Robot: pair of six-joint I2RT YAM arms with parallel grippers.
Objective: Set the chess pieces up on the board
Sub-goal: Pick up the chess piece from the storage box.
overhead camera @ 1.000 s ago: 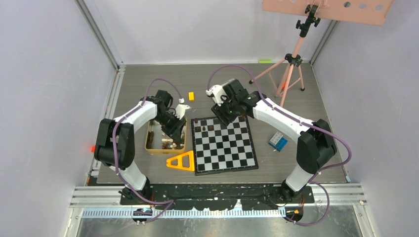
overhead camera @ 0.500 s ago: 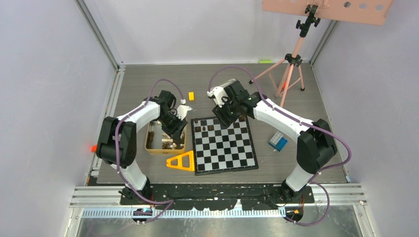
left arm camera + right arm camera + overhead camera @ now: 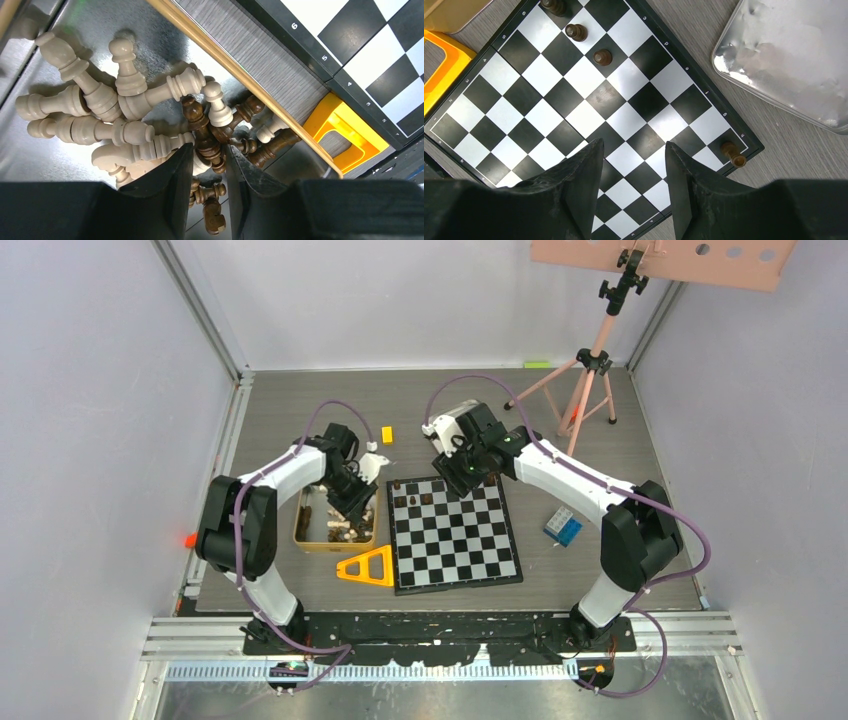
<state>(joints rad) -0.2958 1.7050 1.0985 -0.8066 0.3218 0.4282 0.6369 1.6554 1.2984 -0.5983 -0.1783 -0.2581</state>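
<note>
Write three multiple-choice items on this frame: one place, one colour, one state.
1. Where is the heap of loose chess pieces? A on the board; B in the gold tin; C on the silver lid.
2. What colour are the pieces standing on the board? A pale; B dark brown; C both.
3. How is the right gripper? A shut on a piece; B open, empty; C out of view.
Answers: 1 B, the heap lies inside the tin. 2 B, every standing piece is dark brown. 3 B, its jaws stand apart above the board with nothing between.
</note>
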